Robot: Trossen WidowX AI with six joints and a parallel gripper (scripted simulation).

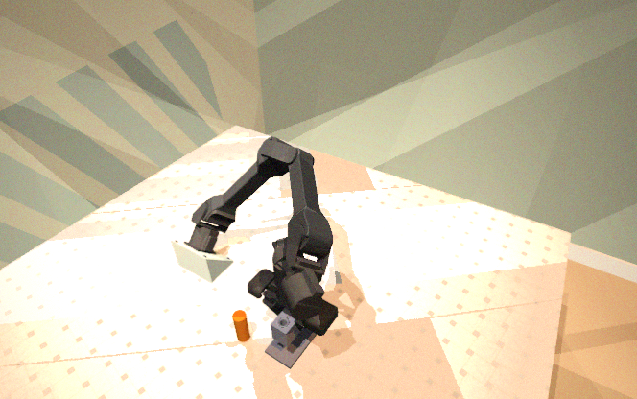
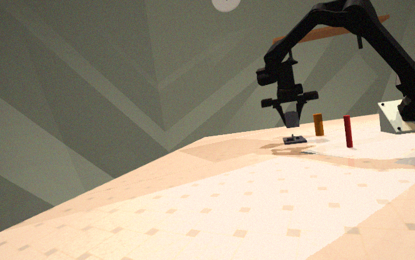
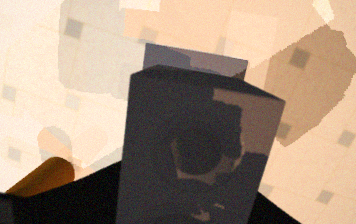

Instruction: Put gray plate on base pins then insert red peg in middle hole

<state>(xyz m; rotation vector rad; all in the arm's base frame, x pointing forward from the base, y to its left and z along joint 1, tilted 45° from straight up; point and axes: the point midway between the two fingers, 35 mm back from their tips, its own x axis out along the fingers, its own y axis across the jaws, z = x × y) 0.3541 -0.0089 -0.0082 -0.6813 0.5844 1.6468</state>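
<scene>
My gripper [image 1: 287, 328] [image 2: 292, 123] is shut on the gray plate [image 1: 283, 337] [image 2: 292, 117] [image 3: 142, 135], a thick block with a round hole in its face. The plate hangs a short gap above the base [image 1: 288, 359] [image 2: 302, 140] [image 3: 170, 56], a thin dark slab lying on the table. One pin shows on the base in the exterior view; the plate and gripper cover part of the base in the other views. The red peg [image 2: 348, 131] stands upright on the table, apart from the gripper. It is not visible in the top view or the wrist view.
An orange cylinder [image 1: 242, 327] [image 2: 318, 125] [image 3: 49, 174] stands upright beside the base. The arm's pale wedge-shaped mount [image 1: 201, 265] [image 2: 389, 117] is farther off. Strong light patches and arm shadows cross the patterned table [image 1: 408, 288] [image 2: 219, 187].
</scene>
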